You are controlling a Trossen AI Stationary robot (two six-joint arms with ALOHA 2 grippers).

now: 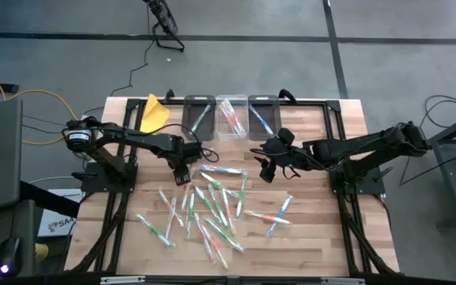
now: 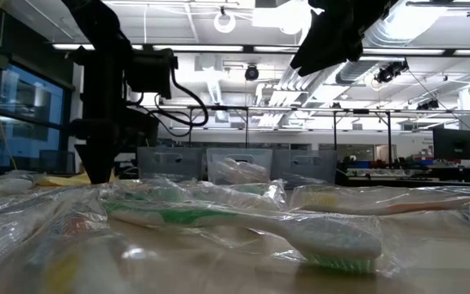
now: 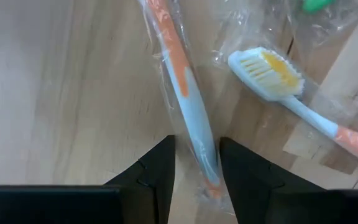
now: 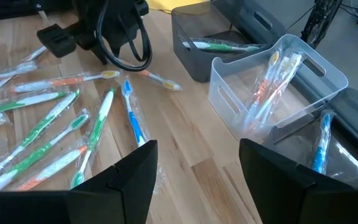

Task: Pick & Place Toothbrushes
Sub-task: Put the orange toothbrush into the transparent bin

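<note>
The left end effector (image 3: 194, 177) is low over the wood counter (image 1: 307, 245), w/ its two dark fingers on either side of one wrapped orange-and-white toothbrush (image 3: 182, 93); they sit close by it, but I can't tell if they squeeze it; a second orange one (image 3: 278, 81) lies just beside; the right end effector (image 4: 197, 180) hangs wide open above the counter, holding nothing, near three small bins (image 1: 232, 119) at the back edge; the middle bin has a few brushes in it, the other two about one each; most toothbrushes (image 1: 204, 210) lie scattered in the middle of the counter; a yellow cloth (image 1: 154, 115) lies left of the bins.
</note>
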